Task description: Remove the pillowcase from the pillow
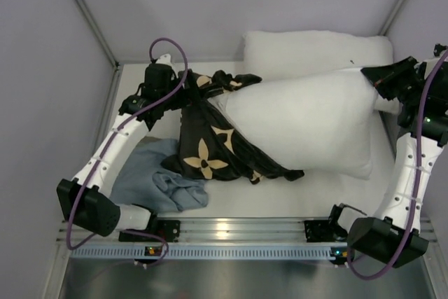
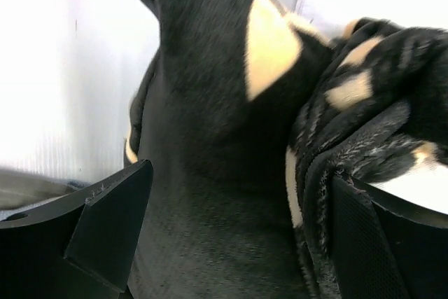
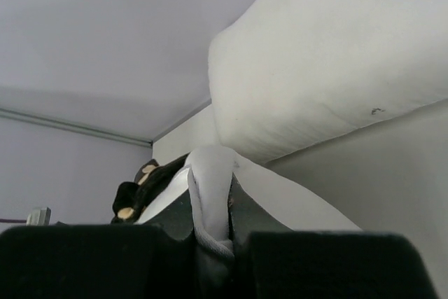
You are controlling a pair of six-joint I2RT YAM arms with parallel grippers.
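One pillowcase [image 1: 206,148]; one pillow [image 1: 301,127]; second pillow [image 1: 315,48]

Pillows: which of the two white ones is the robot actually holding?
The nearer pillow, with the black flowered pillowcase bunched at its left end; the right gripper pinches its right corner. The other pillow lies by the back wall, ungripped.

My left gripper [image 1: 183,77], at the table's [image 1: 280,197] far edge, gapes wide; my right gripper [image 1: 369,76], far right, pinches the pillow [image 1: 301,127].
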